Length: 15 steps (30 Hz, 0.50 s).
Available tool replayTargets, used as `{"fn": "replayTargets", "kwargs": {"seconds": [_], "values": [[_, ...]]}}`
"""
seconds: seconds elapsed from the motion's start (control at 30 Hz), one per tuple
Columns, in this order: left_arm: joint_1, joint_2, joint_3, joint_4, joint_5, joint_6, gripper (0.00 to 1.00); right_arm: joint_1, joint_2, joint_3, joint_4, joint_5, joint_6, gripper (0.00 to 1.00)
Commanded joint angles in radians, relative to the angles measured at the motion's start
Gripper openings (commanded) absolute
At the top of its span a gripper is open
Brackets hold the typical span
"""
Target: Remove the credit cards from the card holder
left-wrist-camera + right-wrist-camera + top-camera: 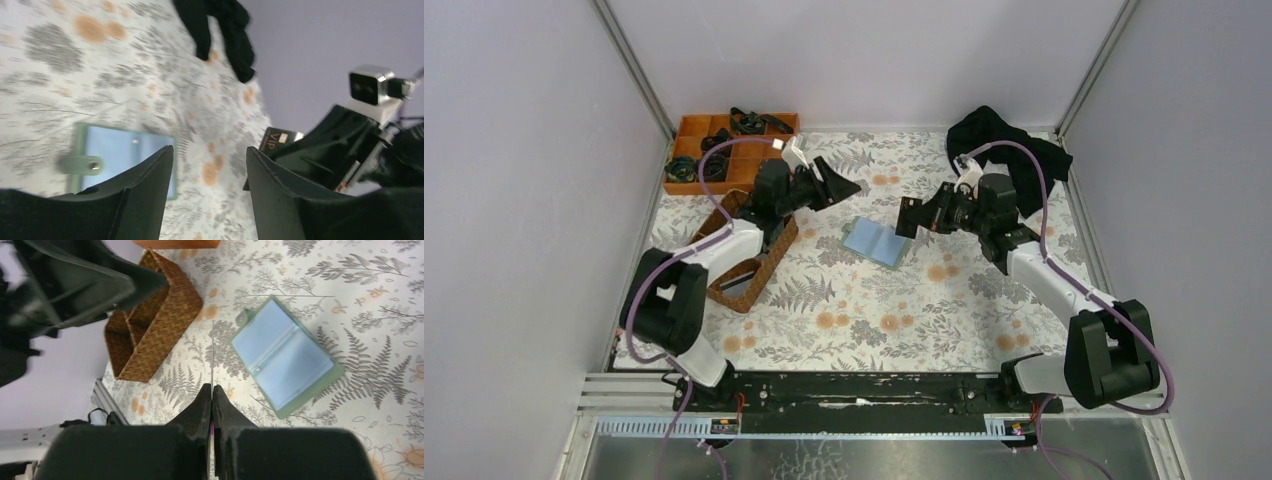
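Left fingers point(150, 185) are spread apart with nothing between them, while the right fingers point(200, 410) are pressed together on a dark card point(278, 140), pinched by its edge. From the right wrist view you only see that card edge-on, as a thin line sticking out past the tips.

Surface-wise, the bench point(874, 315) has a pale cloth with grey ferns and orange blobs on it, and plain lilac-grey walls box it in on three sides. An orange divided tray point(714, 140) sits in the far left corner with dark bits in it. A brown wicker basket point(769, 265) is just in front of that, and a black cloth point(999, 135) is bunched in the far right corner.

The card holder point(876, 242) is lying flat and opened out near the middle of the bench, light blue inside facing up with a grey-green border. Neither set of fingers touches it.

Pose: the left arm reaches out over the basket with its wrist turned to the right. The right arm bends in from its side with its wrist turned left. So the two sets of fingers face each other up in the air over the holder, close but apart. The card has "VIP" printed on it.
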<state>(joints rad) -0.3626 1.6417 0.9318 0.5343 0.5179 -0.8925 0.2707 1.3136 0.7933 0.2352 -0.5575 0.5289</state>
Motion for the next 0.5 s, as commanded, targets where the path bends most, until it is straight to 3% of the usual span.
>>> {"fn": "replayTargets", "kwargs": {"seconds": [0.0, 0.1, 0.2, 0.3, 0.47], "values": [[-0.028, -0.082, 0.121, -0.570, -0.369, 0.343, 0.62, -0.004, 0.041, 0.056, -0.069, 0.045, -0.037, 0.00], [-0.066, -0.103, 0.164, -0.737, -0.637, 0.376, 0.58, -0.004, 0.063, 0.063, -0.072, 0.034, -0.032, 0.00], [-0.072, -0.105, 0.160, -0.820, -0.818, 0.352, 0.53, -0.003, 0.081, 0.065, -0.070, 0.025, -0.026, 0.00], [-0.072, -0.106, 0.133, -0.858, -0.920, 0.342, 0.49, -0.004, 0.093, 0.067, -0.072, 0.017, -0.022, 0.00], [-0.072, -0.111, 0.104, -0.875, -0.967, 0.337, 0.48, -0.003, 0.106, 0.058, -0.063, 0.016, -0.017, 0.00]]}}
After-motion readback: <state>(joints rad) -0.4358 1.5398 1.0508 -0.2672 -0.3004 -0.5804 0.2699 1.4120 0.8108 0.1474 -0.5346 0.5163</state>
